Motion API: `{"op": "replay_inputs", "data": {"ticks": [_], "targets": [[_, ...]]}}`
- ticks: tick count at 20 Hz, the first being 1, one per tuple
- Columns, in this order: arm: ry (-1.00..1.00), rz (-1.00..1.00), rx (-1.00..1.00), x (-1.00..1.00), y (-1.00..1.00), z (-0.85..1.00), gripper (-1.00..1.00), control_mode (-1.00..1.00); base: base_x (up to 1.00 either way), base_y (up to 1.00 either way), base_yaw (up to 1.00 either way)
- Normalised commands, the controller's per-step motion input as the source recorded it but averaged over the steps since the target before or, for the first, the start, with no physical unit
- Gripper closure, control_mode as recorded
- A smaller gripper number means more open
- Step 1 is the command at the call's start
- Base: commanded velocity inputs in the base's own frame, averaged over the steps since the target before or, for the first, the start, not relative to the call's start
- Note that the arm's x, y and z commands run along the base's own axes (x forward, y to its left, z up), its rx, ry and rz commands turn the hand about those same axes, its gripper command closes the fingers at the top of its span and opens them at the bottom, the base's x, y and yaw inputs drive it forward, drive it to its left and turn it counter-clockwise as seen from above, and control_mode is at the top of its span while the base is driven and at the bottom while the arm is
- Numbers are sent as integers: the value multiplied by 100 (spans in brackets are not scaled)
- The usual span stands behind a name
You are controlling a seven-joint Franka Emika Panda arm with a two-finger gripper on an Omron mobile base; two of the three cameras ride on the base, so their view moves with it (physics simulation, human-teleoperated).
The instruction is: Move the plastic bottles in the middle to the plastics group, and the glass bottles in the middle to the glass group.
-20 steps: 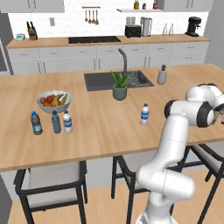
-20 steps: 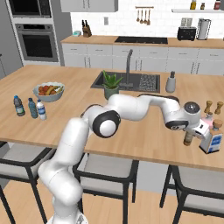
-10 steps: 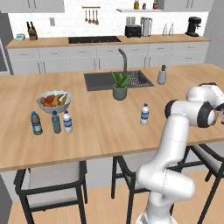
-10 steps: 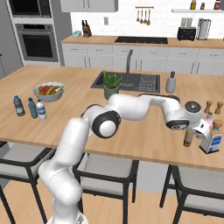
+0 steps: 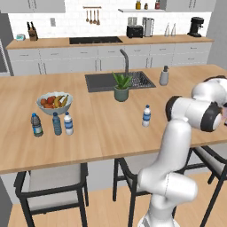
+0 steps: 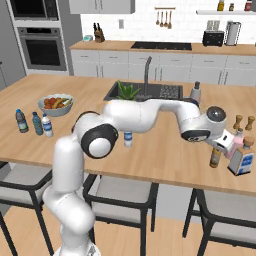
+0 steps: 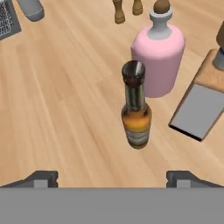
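Closest in, hand view: the gripper (image 7: 112,177) shows two dark fingertips (image 7: 41,178) set wide apart at the bottom edge, nothing between them. Fingers open, empty

Just beyond the tips, the brown beer bottle (image 7: 136,109) stands upright on the wooden counter (image 7: 61,96), silver cap, pale label low on the body. Free of the gripper. Right behind it, close or perhaps touching, the pink jug (image 7: 159,57) with a grey neck and brown stopper. A box with a grey face (image 7: 200,107) lies to one side of the jug. Further off, two small brown shakers (image 7: 127,9) and the base of a grey dispenser (image 7: 30,8)

Right base view: beer bottle (image 6: 215,156) on the counter near its front edge, pink jug (image 6: 235,146) just beside it, blue-and-white carton (image 6: 242,159) next along, the hand above them. Shakers (image 6: 243,123) behind

Mid-counter: one water bottle with blue cap (image 5: 146,115) stands alone, well apart from the rest; half hidden by the arm in the right base view (image 6: 128,139)

Far left end: three bottles in a row near the fruit bowl (image 5: 54,102) – dark bottle (image 5: 36,124) with blue cap, blue bottle (image 5: 56,123), white bottle (image 5: 68,123) with blue cap

Beyond: potted plant (image 5: 121,86), sink (image 5: 119,81)
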Motion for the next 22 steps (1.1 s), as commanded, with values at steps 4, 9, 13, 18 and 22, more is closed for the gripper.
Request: {"op": "replay_inputs", "data": {"ticks": [4,9,13,18,22], "targets": [[0,7,0,-17,100,21,-100,-100,0,0,0],[3,15,0,0,100,28,-100,-100,0,0,0],[11,17,0,10,100,13,-100,-100,0,0,0],[18,15,-6,35,100,13,-100,-100,0,0,0],[16,20,-1,69,100,7,-100,-100,0,0,0]]}}
